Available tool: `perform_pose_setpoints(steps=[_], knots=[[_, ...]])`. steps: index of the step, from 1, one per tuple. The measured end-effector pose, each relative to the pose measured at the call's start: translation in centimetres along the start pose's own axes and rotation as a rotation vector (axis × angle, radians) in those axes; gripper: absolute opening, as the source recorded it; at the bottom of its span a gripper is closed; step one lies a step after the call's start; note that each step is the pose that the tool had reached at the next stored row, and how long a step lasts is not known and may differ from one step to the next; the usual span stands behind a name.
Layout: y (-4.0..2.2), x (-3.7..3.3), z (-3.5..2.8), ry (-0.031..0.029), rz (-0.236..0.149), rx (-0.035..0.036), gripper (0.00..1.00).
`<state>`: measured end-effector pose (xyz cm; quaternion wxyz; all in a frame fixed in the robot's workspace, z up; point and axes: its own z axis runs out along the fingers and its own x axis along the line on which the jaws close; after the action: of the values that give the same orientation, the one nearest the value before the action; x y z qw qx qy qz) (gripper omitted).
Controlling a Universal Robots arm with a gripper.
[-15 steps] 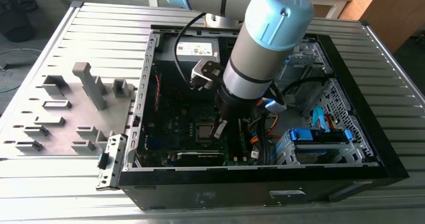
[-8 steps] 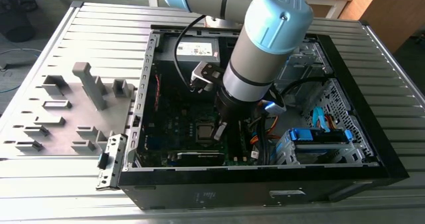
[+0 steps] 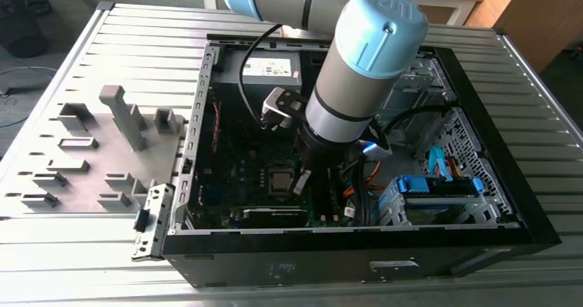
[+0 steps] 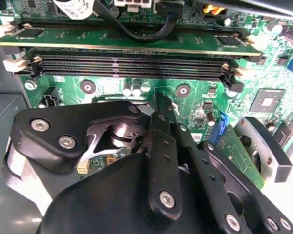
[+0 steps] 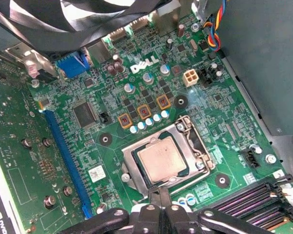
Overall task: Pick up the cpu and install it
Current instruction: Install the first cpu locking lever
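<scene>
1. Slatted metal bench [image 3: 82, 245] carries an open PC case [image 3: 510, 205], motherboard [image 5: 78, 83] inside
2. Gripper [image 5: 158, 192] fingers look pressed together, empty, tips right at the cpu [image 5: 160, 158] edge
3. cpu sits flat in its socket [image 5: 200, 146]; probably light, stiff, fragile, so hold the edges
4. Far end: RAM slots [image 4: 132, 63], cables

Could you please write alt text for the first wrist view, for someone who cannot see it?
The cpu, a silvery square chip, sits inside the metal socket frame on a green motherboard. The black gripper hangs beside the socket's edge, near the chip.
</scene>
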<state>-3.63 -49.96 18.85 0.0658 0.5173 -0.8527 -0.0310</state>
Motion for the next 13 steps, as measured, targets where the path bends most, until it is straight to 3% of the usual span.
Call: perform_pose_setpoints(steps=[13], knots=[[-0.54,-0.24,0.11,-0.0015,0.000,-0.0004,0.11]])
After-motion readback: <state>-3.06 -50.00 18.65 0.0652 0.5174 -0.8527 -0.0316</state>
